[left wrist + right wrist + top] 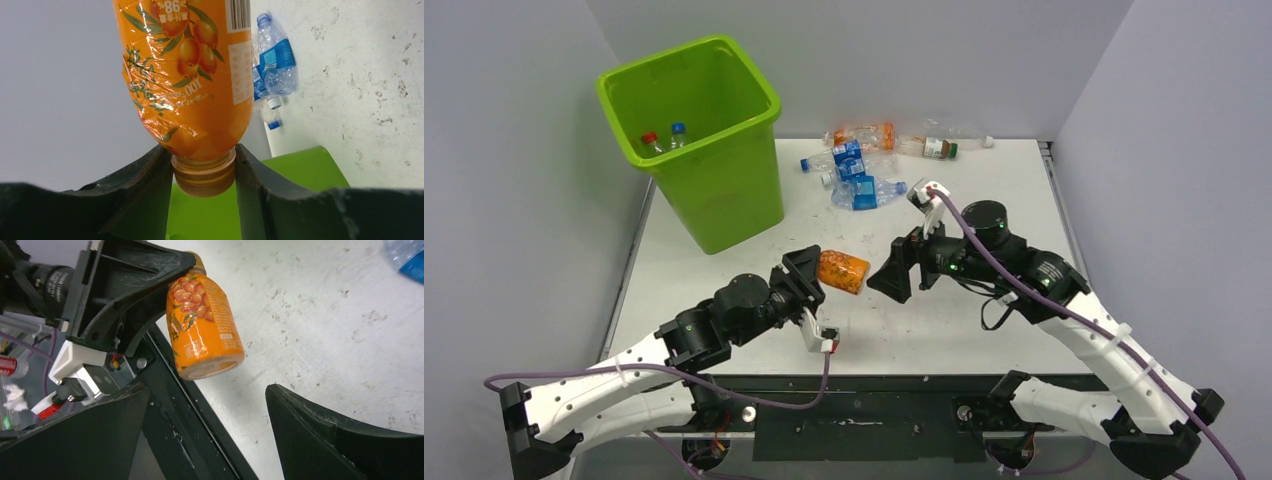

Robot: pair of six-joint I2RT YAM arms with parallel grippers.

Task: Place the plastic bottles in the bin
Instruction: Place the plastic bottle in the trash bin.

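The left arm (614,375) is reaching from its near-left base diagonally toward the middle, wrist rolled to one side. The left gripper (816,272) (204,172) is pinching the neck of an orange-labelled bottle (844,270) between narrowly set jaws. The right arm (1104,335) is bending in from the near right, elbow raised. The right gripper (894,280) (205,390) is facing the left one, its jaws spread wide and standing apart from the bottle.
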